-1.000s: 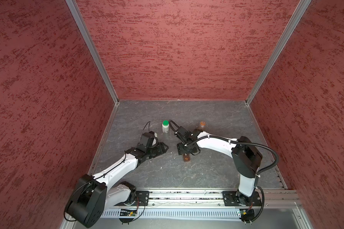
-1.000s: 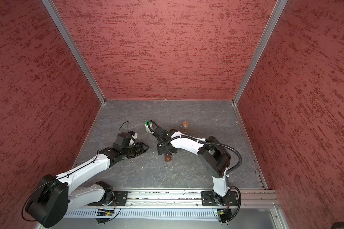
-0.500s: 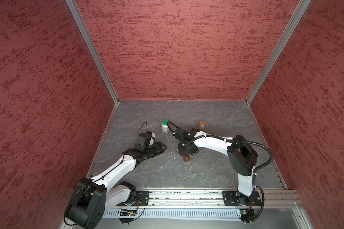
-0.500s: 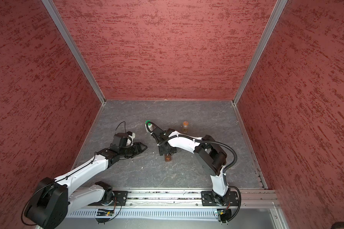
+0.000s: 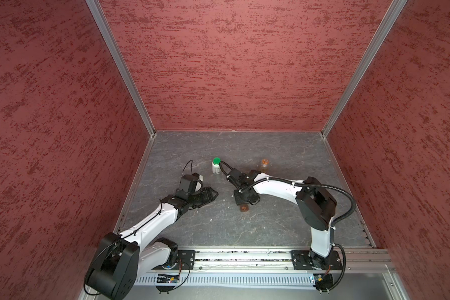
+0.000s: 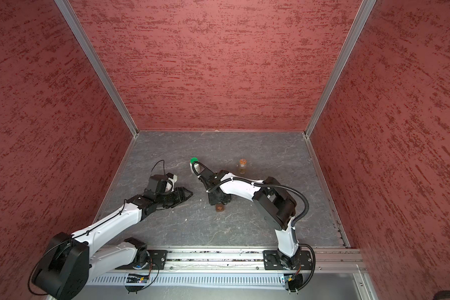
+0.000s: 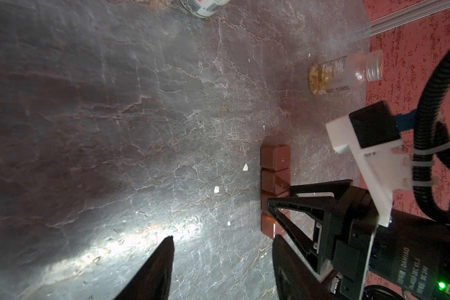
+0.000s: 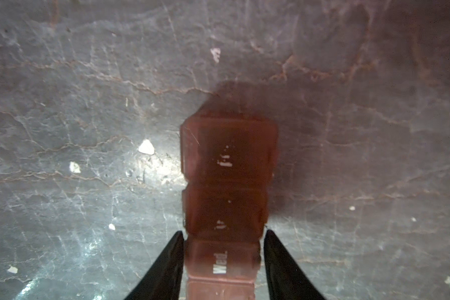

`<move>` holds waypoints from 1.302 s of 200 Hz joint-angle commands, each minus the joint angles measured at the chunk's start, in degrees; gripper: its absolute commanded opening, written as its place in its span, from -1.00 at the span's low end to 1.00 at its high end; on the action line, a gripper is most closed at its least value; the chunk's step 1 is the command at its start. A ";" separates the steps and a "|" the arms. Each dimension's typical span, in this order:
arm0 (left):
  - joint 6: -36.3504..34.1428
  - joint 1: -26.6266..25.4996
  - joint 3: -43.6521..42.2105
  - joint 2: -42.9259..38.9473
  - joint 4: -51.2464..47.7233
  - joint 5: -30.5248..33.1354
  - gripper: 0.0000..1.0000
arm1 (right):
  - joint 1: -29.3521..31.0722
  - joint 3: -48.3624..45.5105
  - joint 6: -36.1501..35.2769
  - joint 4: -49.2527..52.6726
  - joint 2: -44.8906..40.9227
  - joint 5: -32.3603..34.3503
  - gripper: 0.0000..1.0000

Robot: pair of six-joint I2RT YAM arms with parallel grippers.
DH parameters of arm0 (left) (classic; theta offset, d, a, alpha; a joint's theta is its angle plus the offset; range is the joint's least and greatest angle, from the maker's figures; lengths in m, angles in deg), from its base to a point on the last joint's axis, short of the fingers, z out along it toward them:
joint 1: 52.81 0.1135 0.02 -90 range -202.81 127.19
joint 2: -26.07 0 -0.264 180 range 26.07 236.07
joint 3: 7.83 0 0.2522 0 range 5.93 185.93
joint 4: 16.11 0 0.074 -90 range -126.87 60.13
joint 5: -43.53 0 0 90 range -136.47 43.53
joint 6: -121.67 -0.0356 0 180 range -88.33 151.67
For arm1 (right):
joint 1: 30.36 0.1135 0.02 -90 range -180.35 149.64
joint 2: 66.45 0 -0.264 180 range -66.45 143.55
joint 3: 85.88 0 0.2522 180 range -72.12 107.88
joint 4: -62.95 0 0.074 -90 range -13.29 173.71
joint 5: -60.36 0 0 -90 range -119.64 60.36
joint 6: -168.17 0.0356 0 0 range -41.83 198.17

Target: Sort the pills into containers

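In both top views the left gripper point(image 5: 215, 193) point(image 6: 189, 193) hangs low over the table point(image 5: 283, 220) point(image 6: 257, 220), jaws apart and empty. The right gripper point(image 5: 246, 201) point(image 6: 220, 201) points down onto the pillbox point(image 5: 244, 208) point(image 6: 220, 207), and only the brown near end of the pillbox shows past it. A white bottle point(image 5: 216, 166) point(image 6: 193, 166) with a green cap stands upright just behind the right wrist. A clear bottle point(image 5: 264, 165) point(image 6: 242, 165) stands further right, apart from the pillbox.

In the left wrist view the left gripper point(image 7: 222, 237) is spread wide, with bare table point(image 7: 89, 104) between its fingers. Beyond it the right gripper point(image 7: 281, 200) straddles the pillbox point(image 7: 275, 161), a brown translucent strip of square compartments lying flat with its lids down. The clear bottle point(image 7: 343, 72) is capped, with yellow capsules in its lower part.

In the right wrist view the right gripper point(image 8: 224, 233) is partly closed. Its fingers point(image 8: 166, 267) are closing on both long sides of the pillbox point(image 8: 226, 161) at the compartment marked "Wed". White crumbs point(image 8: 146, 148) lie on the table beside it.
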 commanded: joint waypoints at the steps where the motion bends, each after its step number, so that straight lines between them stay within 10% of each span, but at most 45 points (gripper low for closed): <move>1: -0.66 0.46 0.46 -0.92 -0.46 -0.50 0.24 | 0.28 -0.69 1.02 -1.12 0.23 -0.63 -0.09; 63: 0.03 0.32 1.31 -0.81 2.03 -3.66 0.25 | 0.28 -0.93 0.72 -0.30 -3.18 0.66 -0.19; 169: 11.53 -6.35 3.48 14.43 37.65 -15.54 0.23 | 0.19 -7.15 -2.48 -1.95 -16.86 -2.79 -0.19; 260: 11.91 -11.46 9.15 23.83 36.89 -15.08 0.17 | -0.35 -9.74 -2.84 -4.99 -22.23 -4.60 -0.18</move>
